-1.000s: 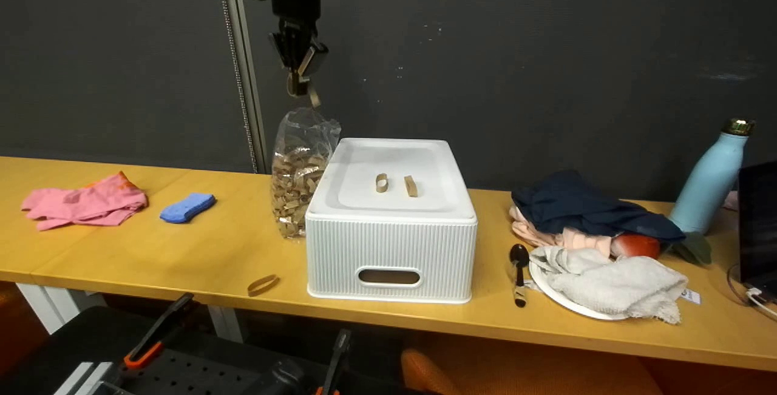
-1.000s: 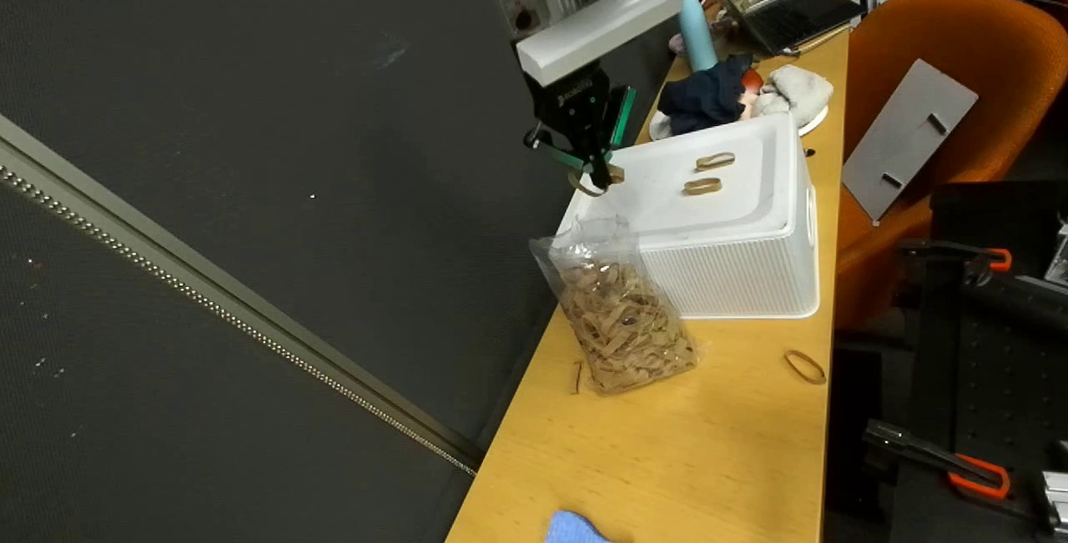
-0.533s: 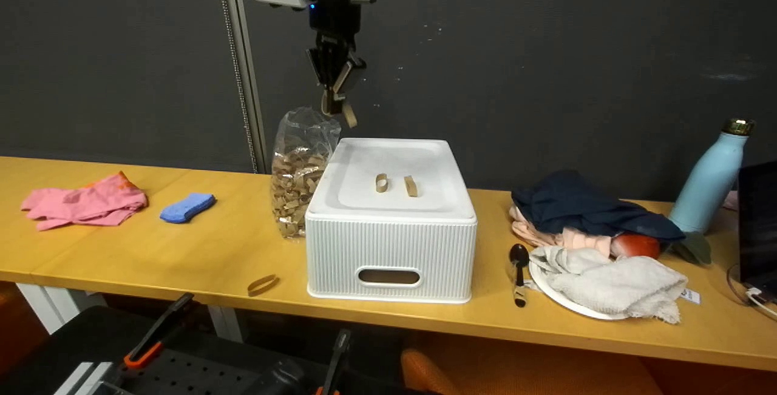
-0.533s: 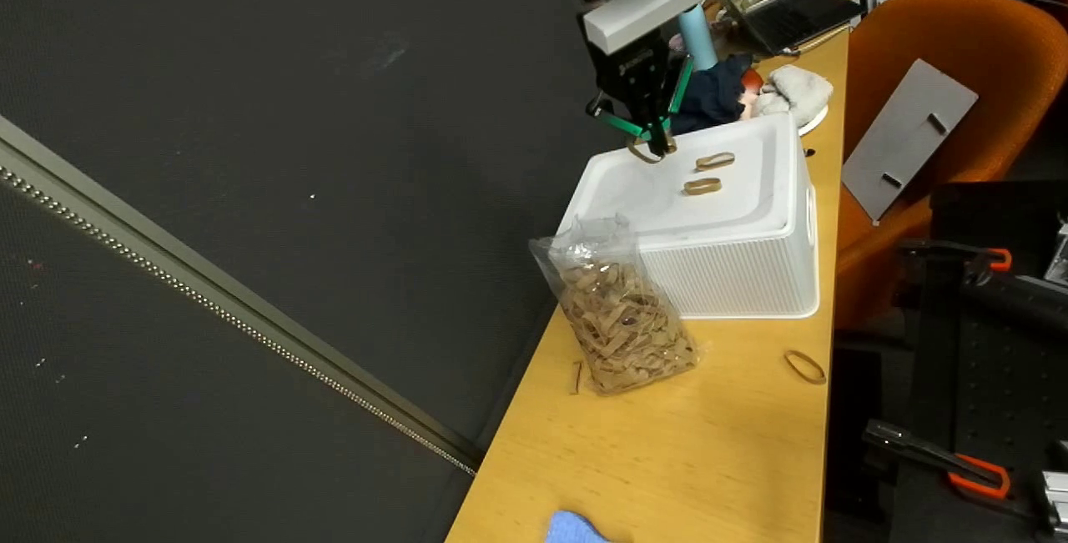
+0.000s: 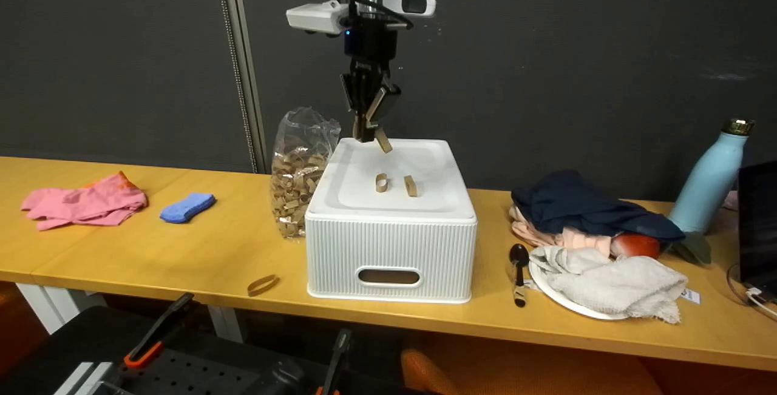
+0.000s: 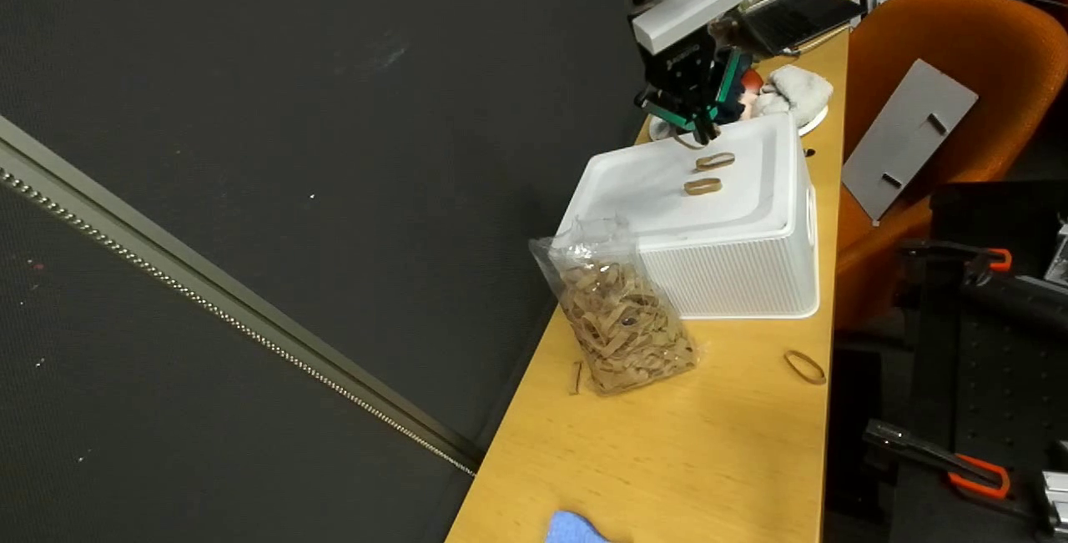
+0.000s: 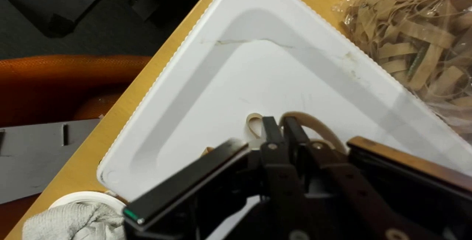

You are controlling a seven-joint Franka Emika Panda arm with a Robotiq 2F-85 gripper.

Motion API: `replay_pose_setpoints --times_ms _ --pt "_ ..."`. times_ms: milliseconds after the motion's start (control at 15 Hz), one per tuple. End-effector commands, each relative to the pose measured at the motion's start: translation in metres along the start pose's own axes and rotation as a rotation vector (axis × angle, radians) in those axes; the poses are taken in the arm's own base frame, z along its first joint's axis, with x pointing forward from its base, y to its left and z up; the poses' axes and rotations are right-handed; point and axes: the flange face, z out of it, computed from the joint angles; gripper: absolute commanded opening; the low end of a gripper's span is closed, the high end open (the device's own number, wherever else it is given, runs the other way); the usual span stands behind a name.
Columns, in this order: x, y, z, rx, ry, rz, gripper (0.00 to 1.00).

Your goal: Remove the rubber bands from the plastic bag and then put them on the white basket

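In an exterior view we see the jaws pinching at least one rubber band (image 5: 383,141) above the seemingly upturned white basket (image 5: 391,240), presumably to join the two bands (image 5: 411,186) lying on top, the plastic bag (image 5: 303,134) standing just left, likely for a short carry.

The gripper (image 6: 707,134) pinches a rubber band (image 6: 687,144) over the white basket (image 6: 636,178), where two bands (image 6: 702,186) lie.

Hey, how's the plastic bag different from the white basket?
The plastic bag is clear and crinkled; the white basket is opaque and ribbed. The bag holds many rubber bands inside, while the basket has two resting on top. Both stand on the table.
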Motion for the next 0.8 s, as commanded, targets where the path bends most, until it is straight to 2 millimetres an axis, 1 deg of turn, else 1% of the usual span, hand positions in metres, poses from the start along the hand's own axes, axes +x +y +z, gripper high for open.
replay_pose_setpoints --times_ms 0,133,200,333,533,733 --pt "0.005 0.000 0.001 -0.009 0.017 0.028 0.44" --pt "0.005 -0.001 0.002 -0.008 0.019 0.032 0.56" --pt "0.005 -0.001 0.002 -0.009 0.019 0.034 0.65" --pt "0.003 -0.002 -0.004 -0.007 0.019 0.038 0.80" --pt "-0.005 -0.002 -0.017 -0.015 0.030 0.046 0.99" --pt "-0.008 -0.001 -0.023 -0.024 0.046 0.055 1.00"
